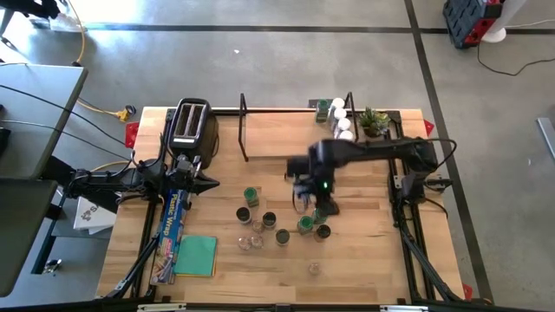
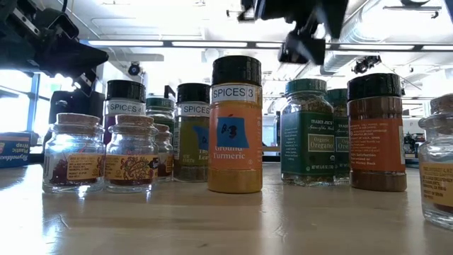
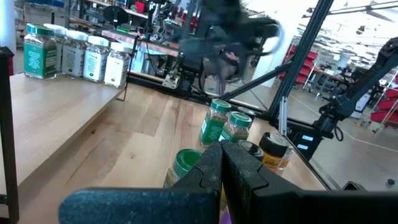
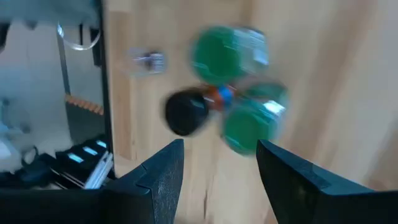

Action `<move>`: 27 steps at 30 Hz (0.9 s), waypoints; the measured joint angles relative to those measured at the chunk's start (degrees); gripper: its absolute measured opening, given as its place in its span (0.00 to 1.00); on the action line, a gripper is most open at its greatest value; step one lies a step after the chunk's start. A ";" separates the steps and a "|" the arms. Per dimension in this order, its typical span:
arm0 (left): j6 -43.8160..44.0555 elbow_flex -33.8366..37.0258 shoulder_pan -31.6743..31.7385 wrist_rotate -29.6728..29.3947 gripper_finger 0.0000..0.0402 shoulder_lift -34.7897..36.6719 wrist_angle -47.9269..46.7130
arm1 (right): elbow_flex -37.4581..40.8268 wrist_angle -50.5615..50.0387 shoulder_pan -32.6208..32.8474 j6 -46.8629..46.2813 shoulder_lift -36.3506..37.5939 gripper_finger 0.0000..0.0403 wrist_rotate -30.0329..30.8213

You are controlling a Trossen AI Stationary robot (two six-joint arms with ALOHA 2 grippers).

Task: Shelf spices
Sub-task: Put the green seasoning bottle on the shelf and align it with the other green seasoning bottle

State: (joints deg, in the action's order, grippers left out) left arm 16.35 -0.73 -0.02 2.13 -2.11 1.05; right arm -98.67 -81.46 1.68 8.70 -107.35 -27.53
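Note:
Several spice jars stand on their bases in a loose cluster on the table (image 1: 277, 225), with green, dark and cork lids; the low view shows them close up, among them a turmeric jar (image 2: 235, 124). A few more jars (image 1: 338, 117) stand on the right end of the shelf (image 1: 286, 134), a light wooden board with black wire uprights. My right gripper (image 4: 221, 162) is open and hovers above two green-lidded jars (image 4: 227, 53) and a dark-lidded one (image 4: 186, 112). It touches none of them. My left gripper (image 3: 221, 165) is shut and empty at the table's left, beside the toaster.
A black-and-silver toaster (image 1: 191, 121) stands at the far left. A small potted plant (image 1: 375, 120) sits at the shelf's right end. A box of wrap (image 1: 173, 230) and a green pad (image 1: 196, 256) lie near the left front.

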 joint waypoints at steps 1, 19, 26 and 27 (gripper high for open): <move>0.00 0.00 -0.01 0.00 0.00 0.00 0.02 | 0.08 0.82 1.69 0.74 0.04 0.49 0.11; -0.01 0.00 -0.01 0.00 0.00 0.00 0.01 | 0.20 15.73 16.53 -5.99 -3.00 0.69 23.96; 0.01 0.00 0.00 0.00 0.00 0.02 0.01 | 0.20 15.38 13.81 -7.24 -5.34 0.69 25.75; 0.01 0.00 -0.01 0.00 0.00 0.02 0.03 | 0.20 15.38 13.52 -7.11 -5.38 0.69 25.68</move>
State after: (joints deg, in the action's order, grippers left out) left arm 16.35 -0.73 -0.03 2.13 -2.09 1.08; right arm -98.48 -66.08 15.20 1.58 -112.73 -1.85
